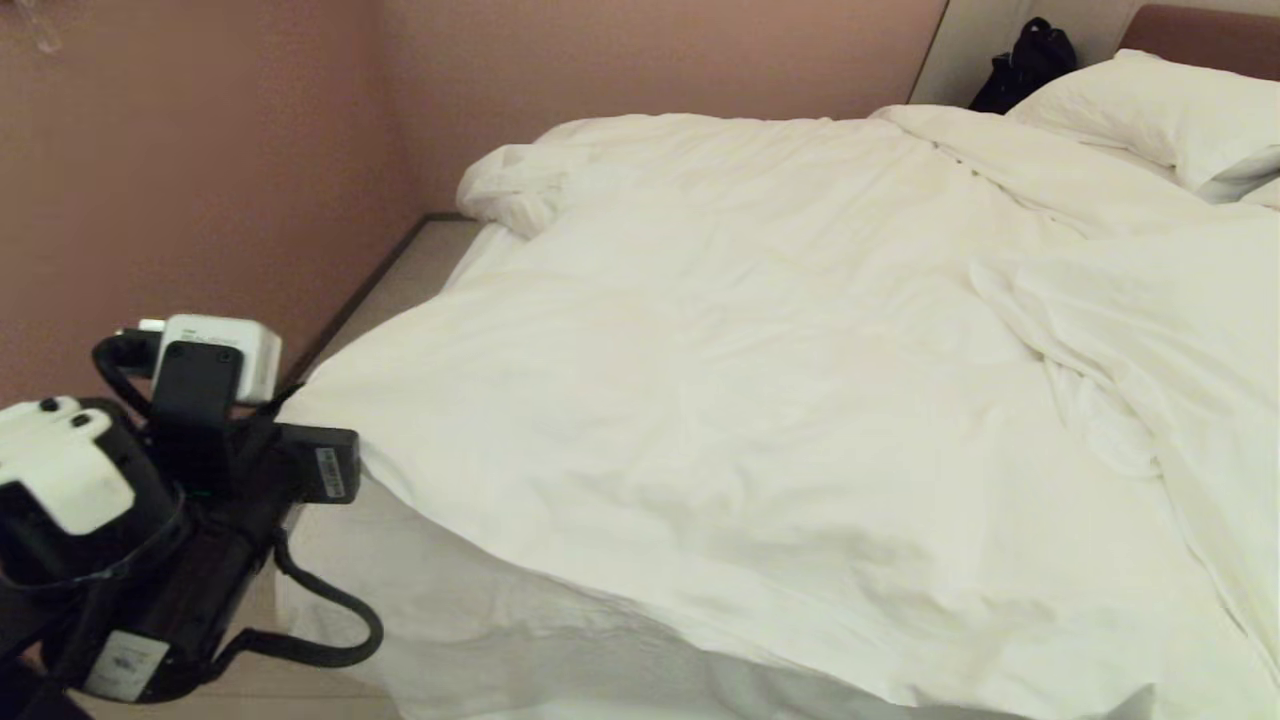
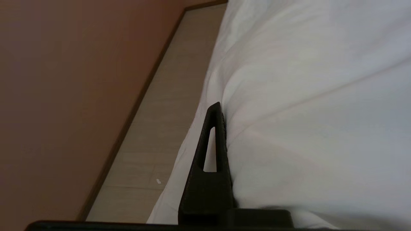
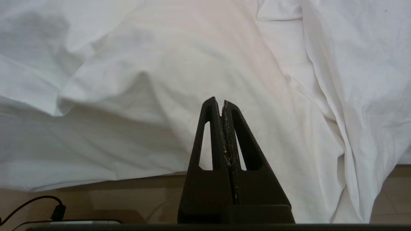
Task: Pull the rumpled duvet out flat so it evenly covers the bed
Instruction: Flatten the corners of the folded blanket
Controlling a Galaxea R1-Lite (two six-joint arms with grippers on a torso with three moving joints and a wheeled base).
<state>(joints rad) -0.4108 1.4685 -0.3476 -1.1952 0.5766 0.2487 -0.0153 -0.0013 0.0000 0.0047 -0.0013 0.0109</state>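
One claw works now: the left claw (image 2: pixel 221 128), closed on the near left edge of the duvet (image 1: pixel 760 380) lying bunched on the bed (image 1: pixel 395 285), should probably pull outward, while the right claw (image 3: pixel 222 106) hangs closed and empty.

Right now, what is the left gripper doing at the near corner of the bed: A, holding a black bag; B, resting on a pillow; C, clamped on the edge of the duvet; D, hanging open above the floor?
C: the left gripper is shut on the duvet, white fabric bunching against its visible finger.
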